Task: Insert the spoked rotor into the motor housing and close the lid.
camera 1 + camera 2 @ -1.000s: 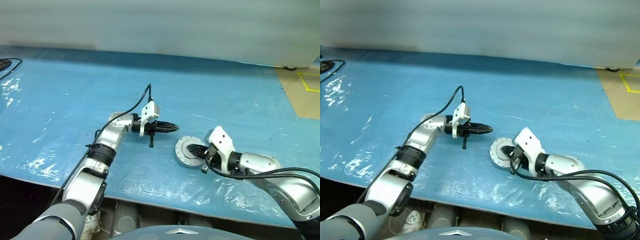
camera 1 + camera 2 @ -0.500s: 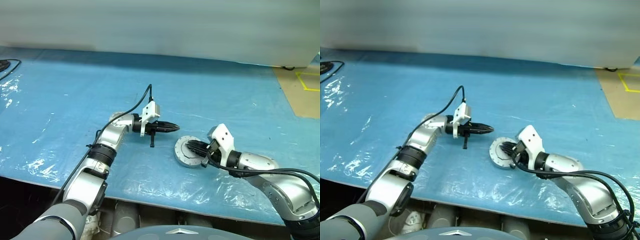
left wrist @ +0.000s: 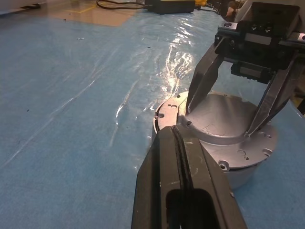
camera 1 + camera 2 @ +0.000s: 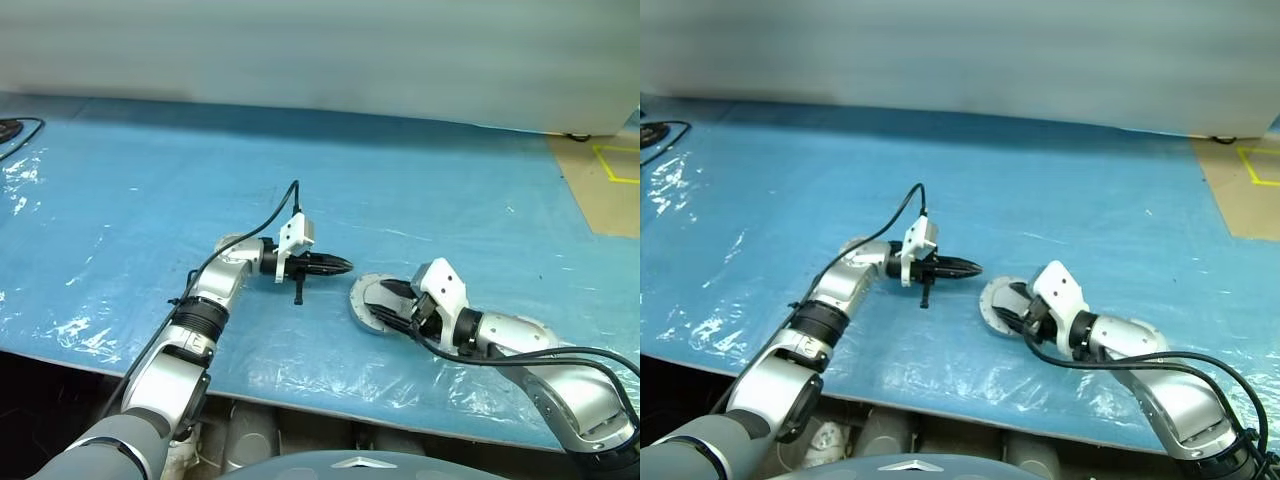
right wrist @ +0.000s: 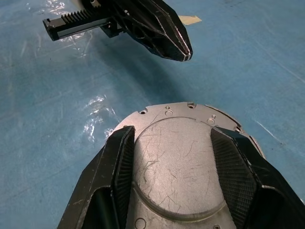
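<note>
So the lid (image 5: 178, 157) sits plain silver face up on the motor housing (image 3: 238, 169) on the blue sheet (image 4: 150, 200), right gripper (image 5: 174, 157) spread open astride it, probably letting go, while the left gripper (image 3: 178, 143) hovers beside, pinched shut, empty.

Sheet (image 4: 150, 180): blue, glossy, wrinkled, spread over the table.
Bare table top: tan, far right, with yellow tape (image 4: 618, 163).
Cable (image 4: 12, 128): black, far left edge.
</note>
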